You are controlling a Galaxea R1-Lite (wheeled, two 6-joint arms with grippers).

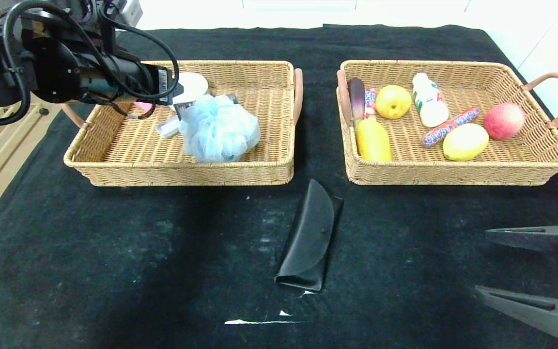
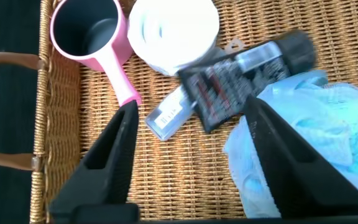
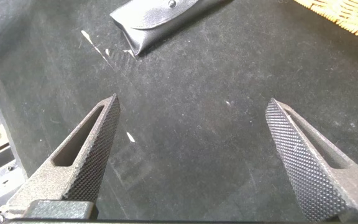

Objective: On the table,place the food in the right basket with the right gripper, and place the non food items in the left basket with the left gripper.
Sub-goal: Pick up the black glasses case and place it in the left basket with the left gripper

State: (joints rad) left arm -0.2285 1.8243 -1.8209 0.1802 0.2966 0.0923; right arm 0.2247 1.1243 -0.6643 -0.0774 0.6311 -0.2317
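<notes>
A black glasses case [image 1: 308, 237] lies on the black cloth in front of the gap between the two baskets; it also shows in the right wrist view [image 3: 157, 17]. My left gripper [image 2: 188, 112] hangs open and empty over the back of the left basket [image 1: 114, 165], above a black packet [image 2: 241, 78], a clear tube [image 2: 169, 115], a pink cup [image 2: 89, 34], a white lid [image 2: 173, 28] and a blue bath pouf [image 1: 218, 128]. My right gripper [image 1: 482, 261] is open and empty low over the cloth at the front right. The right basket [image 1: 453, 169] holds several foods.
The right basket holds a yellow pear [image 1: 393, 101], a white bottle [image 1: 429, 99], a red apple [image 1: 504, 121], a lemon [image 1: 465, 141], a candy bar [image 1: 448, 127], a yellow piece [image 1: 372, 139] and an eggplant [image 1: 356, 99]. The table edge drops off at left.
</notes>
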